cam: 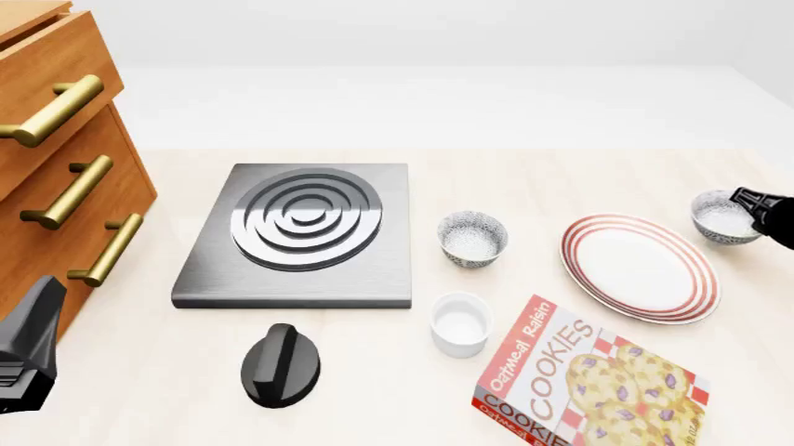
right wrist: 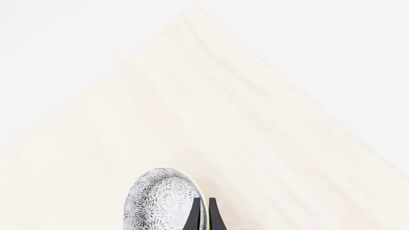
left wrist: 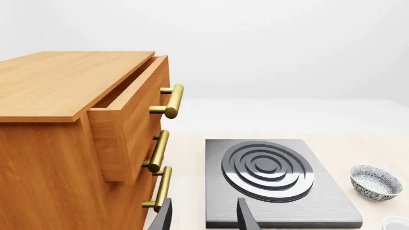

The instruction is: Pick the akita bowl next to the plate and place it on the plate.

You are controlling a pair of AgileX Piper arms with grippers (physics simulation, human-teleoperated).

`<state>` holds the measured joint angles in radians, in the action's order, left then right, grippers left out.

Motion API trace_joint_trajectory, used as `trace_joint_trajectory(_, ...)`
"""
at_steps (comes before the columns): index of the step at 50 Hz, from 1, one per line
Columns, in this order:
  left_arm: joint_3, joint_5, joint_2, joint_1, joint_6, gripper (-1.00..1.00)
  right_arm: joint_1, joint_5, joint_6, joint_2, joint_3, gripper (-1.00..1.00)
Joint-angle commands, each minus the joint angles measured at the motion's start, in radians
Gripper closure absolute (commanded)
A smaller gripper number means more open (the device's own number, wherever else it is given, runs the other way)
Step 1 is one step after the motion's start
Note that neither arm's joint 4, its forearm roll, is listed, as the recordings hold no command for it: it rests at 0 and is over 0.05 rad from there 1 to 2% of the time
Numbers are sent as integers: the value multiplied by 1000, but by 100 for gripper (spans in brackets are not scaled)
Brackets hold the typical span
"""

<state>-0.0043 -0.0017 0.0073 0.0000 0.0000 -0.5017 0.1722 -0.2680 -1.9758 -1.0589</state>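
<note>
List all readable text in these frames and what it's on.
"Oatmeal Raisin": cookie box, front view, along its near-left edge.
"COOKIES": same box, large letters below that.
The box's lower-left side panel repeats "COOKIES" and "Oatmeal R…", partly cut off.
Nothing else in any view bears text.

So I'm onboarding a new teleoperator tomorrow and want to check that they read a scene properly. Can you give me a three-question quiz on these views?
1. True or false: the plate already has a bowl on it.
2. Which speckled bowl is the right gripper at? A) the one beside the stove burner B) the one at the plate's right edge C) the plain white ramekin
3. Fill in: the cabinet's top drawer is pulled ____.

Key
1. False; the plate is bare.
2. B; in the right wrist view the fingers pinch that bowl's rim.
3. Open.
</note>
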Motion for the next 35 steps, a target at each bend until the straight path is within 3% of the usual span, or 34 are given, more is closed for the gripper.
trace_joint_trajectory(1,0,0,0,0,0,-100,7,-17,-14,37,3,100)
trace_joint_trajectory(35,0,0,0,0,0,-100,32,-37,-31,136,53,100)
